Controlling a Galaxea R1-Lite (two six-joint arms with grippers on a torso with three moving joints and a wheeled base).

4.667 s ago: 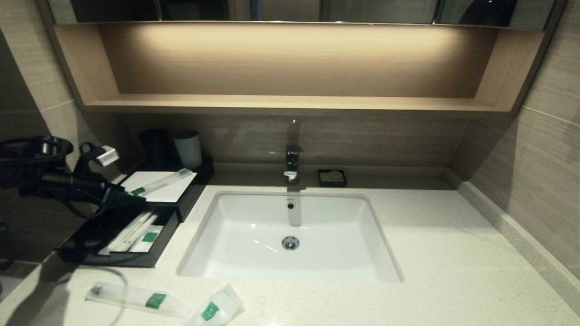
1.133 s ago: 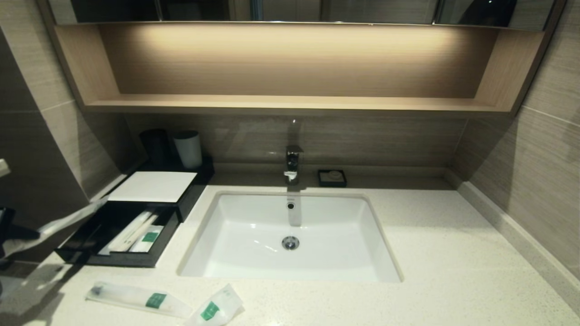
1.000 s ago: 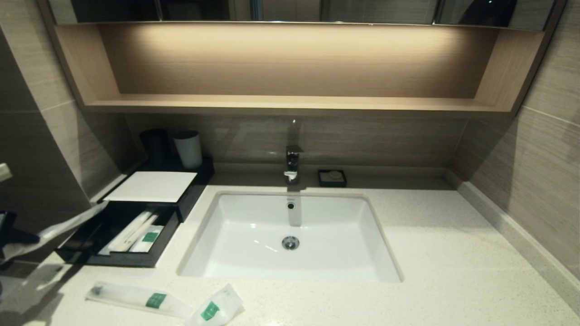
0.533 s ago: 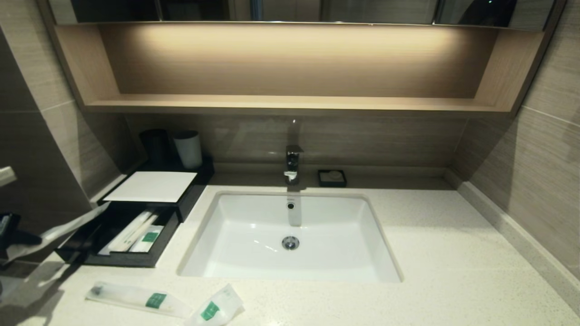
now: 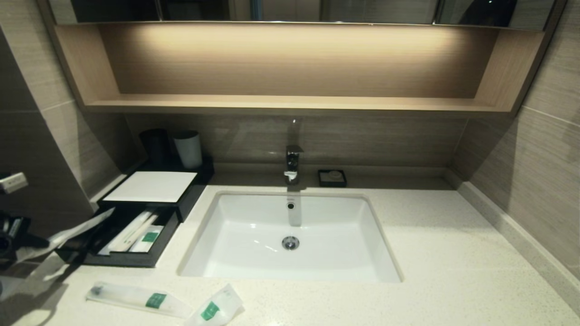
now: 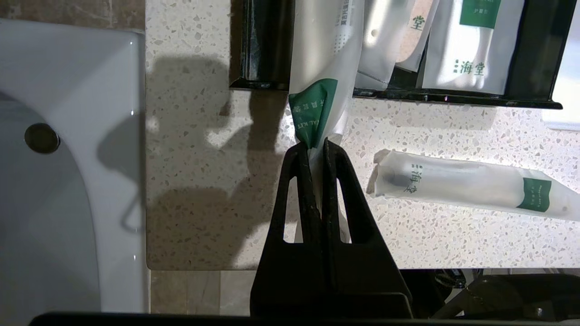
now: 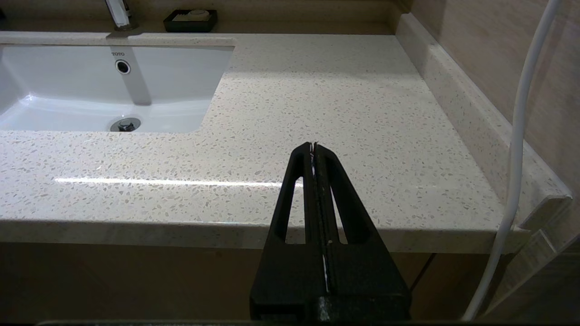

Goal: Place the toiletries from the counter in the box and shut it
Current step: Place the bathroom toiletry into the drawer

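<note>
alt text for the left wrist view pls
The left gripper is shut on the green-labelled end of a long sachet, which hangs over the open drawer of the black box. Another long sachet lies on the speckled counter beside the sink.

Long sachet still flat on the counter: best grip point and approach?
Take the long sachet from above at its flat sealed end past the green label. It lies flat, the bulge sits at the other end, and the short sachet crowds that tip, so pinch across the width.
</note>
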